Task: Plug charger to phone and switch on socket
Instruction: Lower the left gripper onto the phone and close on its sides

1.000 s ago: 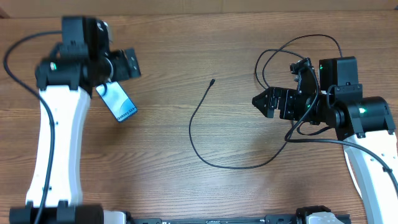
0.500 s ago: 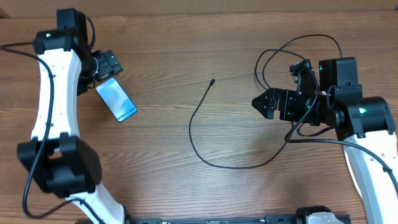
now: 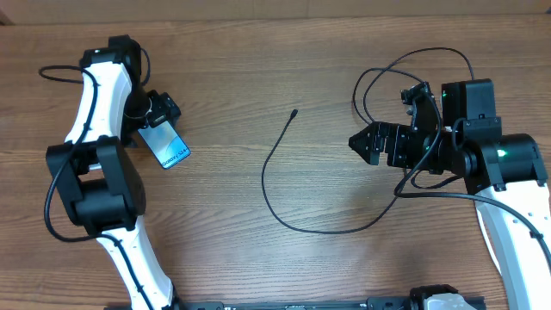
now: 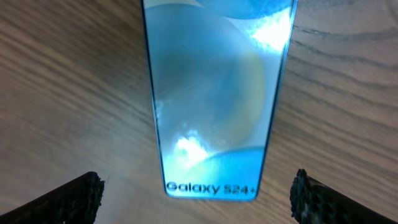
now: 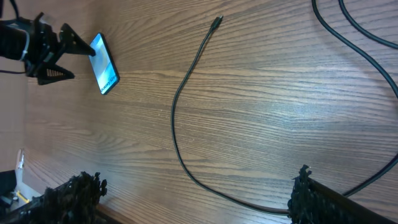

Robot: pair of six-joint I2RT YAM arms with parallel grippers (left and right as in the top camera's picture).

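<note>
The phone [image 3: 165,144] lies flat on the wooden table at the far left, its light blue screen lit. My left gripper [image 3: 157,112] is open and empty, just above the phone's far end. In the left wrist view the phone [image 4: 217,93] lies between the two spread fingertips [image 4: 199,205]. The charger [image 3: 269,185] is a thin black cable curving across the middle, with its connector tip [image 3: 294,113] lying free. My right gripper [image 3: 360,142] is open and empty, to the right of the cable. The cable [image 5: 176,124] and phone [image 5: 102,62] also show in the right wrist view. The socket and the charger's plug are out of view.
The charger's far end runs under my right arm [image 3: 482,146]. Thin black cables loop on the table at the back right [image 3: 405,62]. The table's far edge [image 3: 275,17] runs along the top.
My left arm has swung and its gripper has come down closer to the phone's far end. The phone, the charger and my right arm have not moved.
</note>
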